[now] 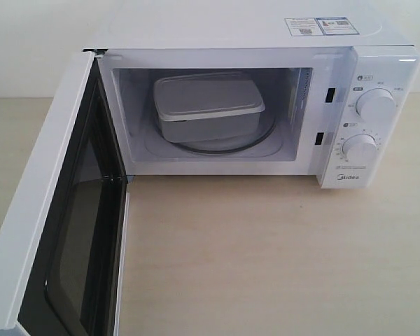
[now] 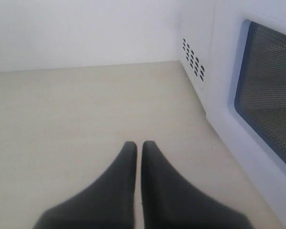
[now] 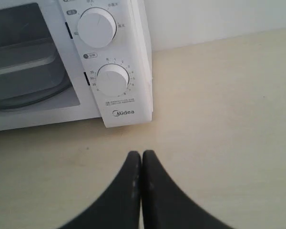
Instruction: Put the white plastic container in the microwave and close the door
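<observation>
**Exterior view.**
- One microwave, white, standing on a pale wood-grain table. It has sticker labels on top and two round dials on the right panel.
- One white plastic container, lid on, sitting inside the cavity on the glass turntable. It is turned slightly askew to the walls but sits fully inside the opening. The loading half of the job looks done.
- One door, swung wide out to the left, with the inner side of its dark window facing the room. It stands open because closing it is the only step left.
- No arm shows in this view.

**Left wrist view.**
- One left gripper, its dark fingers pressed together with only a thin seam between them, gripping nothing.
- It sits low over the bare table, just beside the door's outer face.
- Its tip points ahead past the microwave's side wall, where the vent holes are.
- My guess is that the fingers are closed to make a blunt pusher, placed behind the door to swing it home.
- Whether the tips touch the tabletop I cannot tell from this angle.

**Right wrist view.**
- One right gripper, its fingers likewise closed tight on each other and empty.
- It is over the table in front of the dial panel, near the panel but clear of it.
- The container and the turntable rim show through the open cavity to one side.
- This position seems chosen to keep the arm outside the door's arc.
</observation>
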Available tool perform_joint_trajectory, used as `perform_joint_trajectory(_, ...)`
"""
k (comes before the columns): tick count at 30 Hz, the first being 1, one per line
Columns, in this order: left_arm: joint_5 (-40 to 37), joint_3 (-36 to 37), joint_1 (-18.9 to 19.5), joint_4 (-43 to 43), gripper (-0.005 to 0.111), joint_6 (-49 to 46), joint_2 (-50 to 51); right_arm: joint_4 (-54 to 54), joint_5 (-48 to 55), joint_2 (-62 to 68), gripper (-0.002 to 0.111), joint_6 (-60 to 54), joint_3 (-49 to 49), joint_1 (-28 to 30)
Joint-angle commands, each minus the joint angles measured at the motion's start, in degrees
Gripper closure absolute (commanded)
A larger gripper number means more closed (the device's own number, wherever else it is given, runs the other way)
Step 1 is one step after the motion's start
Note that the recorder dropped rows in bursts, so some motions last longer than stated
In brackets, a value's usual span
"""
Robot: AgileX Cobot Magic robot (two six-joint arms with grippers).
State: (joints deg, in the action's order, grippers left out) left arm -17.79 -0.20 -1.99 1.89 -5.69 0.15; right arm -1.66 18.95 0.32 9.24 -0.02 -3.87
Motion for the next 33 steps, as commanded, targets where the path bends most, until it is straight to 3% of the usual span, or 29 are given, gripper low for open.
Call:
perform_joint_trajectory(1,0.22,0.2,0.21,-0.02,0.102,-0.32,-0.15,0.33,0.47,-0.32,0.108,-0.37,0.02,0.39)
perform_joint_trajectory(27,2.1,0.2,0.21,0.42,0.102,0.32,-0.15,0.34,0.47,-0.32,0.108,-0.25,0.02,0.39)
perform_joint_trajectory(33,1.47,-7.58,0.21,4.56,0.102,1.2,-0.15,0.34,0.47,-0.32,0.108,-0.25,0.02,0.39)
